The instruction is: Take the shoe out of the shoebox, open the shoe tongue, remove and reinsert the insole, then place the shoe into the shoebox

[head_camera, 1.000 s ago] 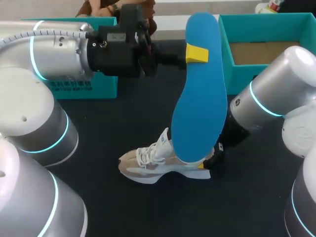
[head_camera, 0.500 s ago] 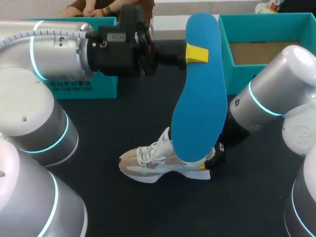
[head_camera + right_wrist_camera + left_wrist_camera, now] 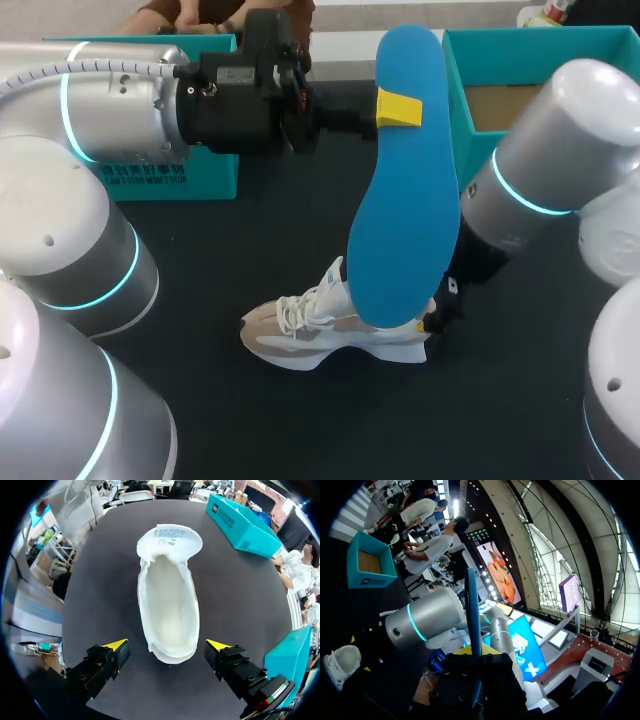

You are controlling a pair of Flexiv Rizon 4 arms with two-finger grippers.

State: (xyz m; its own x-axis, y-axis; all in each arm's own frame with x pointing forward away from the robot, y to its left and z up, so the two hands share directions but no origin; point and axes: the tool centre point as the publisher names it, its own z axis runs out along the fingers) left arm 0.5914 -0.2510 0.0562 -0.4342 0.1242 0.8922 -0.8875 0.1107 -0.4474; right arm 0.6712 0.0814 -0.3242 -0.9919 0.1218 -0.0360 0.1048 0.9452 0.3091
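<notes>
Dark bench [image 3: 250, 250]. Teal shoebox [image 3: 455, 90], open, standing at the far right. Blue insole [image 3: 405, 220], held flat high above the bench centre, its far part clamped in the left jaws. Shoe [image 3: 310, 340], on the bench near centre, toe to the left, tongue folded outward. Right jaws apart, one tip on each side of the heel, touching neither.

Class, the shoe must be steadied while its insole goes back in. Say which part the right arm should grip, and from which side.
Probably the heel of the shoe, from behind. It is narrow and rounded and sits between the open jaws of the right gripper, which leaves the mouth free for the insole.
</notes>
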